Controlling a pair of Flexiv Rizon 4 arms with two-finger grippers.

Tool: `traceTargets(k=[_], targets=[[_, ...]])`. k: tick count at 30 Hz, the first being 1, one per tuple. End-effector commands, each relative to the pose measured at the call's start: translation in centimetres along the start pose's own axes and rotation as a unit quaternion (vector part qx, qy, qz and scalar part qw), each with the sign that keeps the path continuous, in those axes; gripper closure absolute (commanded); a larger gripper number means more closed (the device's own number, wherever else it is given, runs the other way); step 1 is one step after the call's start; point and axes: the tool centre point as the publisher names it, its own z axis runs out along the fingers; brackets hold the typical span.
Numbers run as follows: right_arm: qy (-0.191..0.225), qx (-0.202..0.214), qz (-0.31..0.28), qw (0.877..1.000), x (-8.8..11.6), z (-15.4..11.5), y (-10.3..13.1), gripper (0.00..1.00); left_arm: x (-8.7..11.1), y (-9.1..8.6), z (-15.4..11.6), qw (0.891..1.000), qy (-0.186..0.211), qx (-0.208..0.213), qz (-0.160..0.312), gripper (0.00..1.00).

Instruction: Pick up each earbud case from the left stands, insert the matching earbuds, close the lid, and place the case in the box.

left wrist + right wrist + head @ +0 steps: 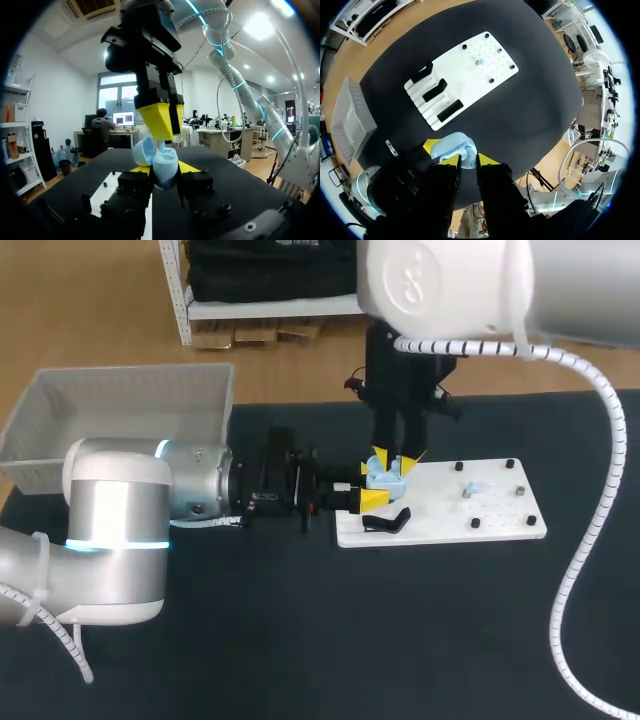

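Your left gripper [165, 171] is clamping the open earbud case [159, 159], the narrow fingers of your right gripper [161, 134] are seemingly pinching an earbud [161, 146] into it; closing and boxing are waiting.

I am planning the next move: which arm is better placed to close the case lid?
Probably right. The left gripper, jaws shut, holds the open case from two sides; the right gripper is already down at the case.

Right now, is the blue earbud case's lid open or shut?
Open: the lid stands swung back off the earbud case held in the left hand.
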Motion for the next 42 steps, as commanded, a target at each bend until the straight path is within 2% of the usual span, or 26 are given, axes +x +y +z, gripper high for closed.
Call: traceTargets(k=[1,13,14,17,18,23,26,31,35,38,40,42], targets=[[0.002,0.006,0.001,1.0,-0.2,0.1,0.2,1.0,0.1,-0.1,0.0,1.0,-0.001,-0.003,0.001,1.0],[0.009,0.011,0.006,1.0,-0.3,0.6,0.2,1.0,0.1,-0.1,0.0,1.0,-0.001,-0.003,0.001,1.0],[0.01,0.012,0.007,1.0,-0.3,0.6,0.2,0.95,0.1,-0.1,0.0,1.0,-0.001,-0.003,0.001,1.0],[0.011,0.014,0.007,1.0,-0.3,0.7,0.1,0.62,0.1,-0.1,0.0,1.0,-0.001,-0.003,0.001,1.0],[0.011,0.014,0.008,1.0,-0.3,0.8,0.1,0.58,0.1,-0.1,0.0,1.0,-0.001,-0.003,0.001,1.0],[0.011,0.012,0.006,1.0,-0.2,0.6,0.1,0.55,0.1,-0.1,0.0,1.0,-0.001,-0.003,0.001,1.0],[0.008,0.004,0.005,1.0,0.1,-0.1,-0.3,0.58,0.1,-0.1,0.0,1.0,-0.001,-0.003,0.001,1.0],[0.002,-0.042,0.004,0.999,0.6,-2.2,-2.2,0.58,0.1,-0.1,0.0,1.0,-0.001,-0.003,0.001,1.0],[-0.015,-0.108,-0.047,0.993,0.4,-4.0,-3.9,0.61,0.1,-0.1,0.0,1.0,-0.001,-0.003,0.001,1.0],[-0.048,-0.147,-0.087,0.984,-0.6,-4.7,-5.1,0.6,0.1,-0.1,0.0,1.0,-0.001,-0.003,0.001,1.0],[-0.055,-0.177,-0.112,0.976,-1.6,-4.8,-5.7,0.58,0.1,-0.1,0.0,1.0,-0.001,-0.003,0.001,1.0],[-0.08,-0.185,-0.132,0.97,-2.6,-4.7,-6.3,0.58,0.1,-0.1,0.0,1.0,-0.001,-0.003,0.001,1.0]])
